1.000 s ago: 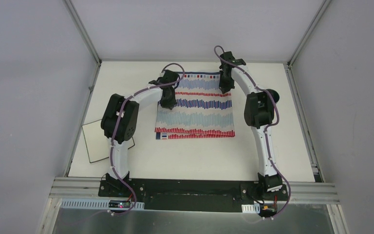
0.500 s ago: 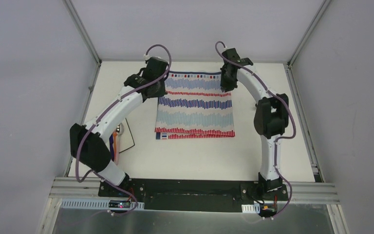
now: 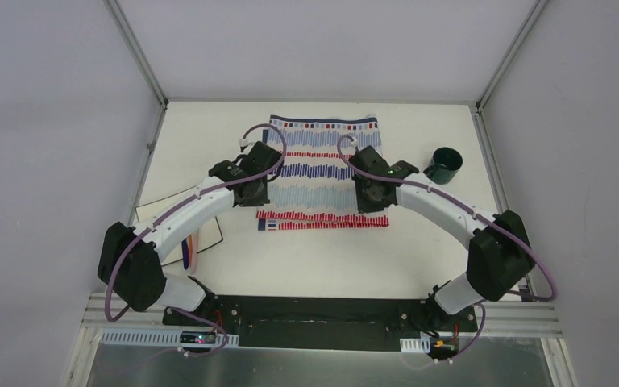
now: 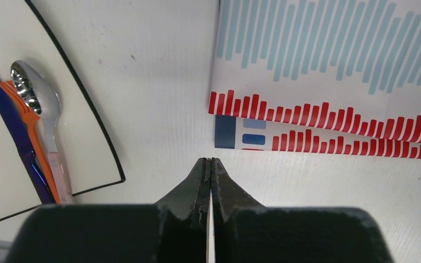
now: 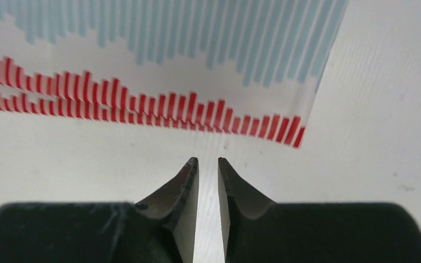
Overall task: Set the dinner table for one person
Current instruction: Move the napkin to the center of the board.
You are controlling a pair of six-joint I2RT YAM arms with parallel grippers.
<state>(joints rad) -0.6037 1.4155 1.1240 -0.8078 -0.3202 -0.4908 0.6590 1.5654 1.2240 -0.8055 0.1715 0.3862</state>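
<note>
The dinner table (image 3: 330, 262) is a white top with grey rails. A striped red-blue-white cloth (image 3: 322, 161) lies flat at its middle, its near edge folded under. My left gripper (image 3: 253, 196) is shut and empty, just off the cloth's near-left corner (image 4: 235, 134); its tips (image 4: 209, 161) are over bare table. My right gripper (image 3: 368, 201) is over the cloth's near-right part; its tips (image 5: 208, 160) stand a narrow gap apart, empty, just short of the red-striped edge (image 5: 208, 118).
A white square plate (image 3: 155, 222) with a black rim sits at the left edge. It shows in the left wrist view (image 4: 87, 142) holding a spoon (image 4: 33, 93), an orange fork (image 4: 35, 153) and a blue knife (image 4: 5, 109). A dark green cup (image 3: 445, 164) stands right of the cloth.
Both grippers have drawn back from the cloth's far corners to its near edge. The right arm has swung outward and uncovered the green cup. The cloth lies about where it was.
</note>
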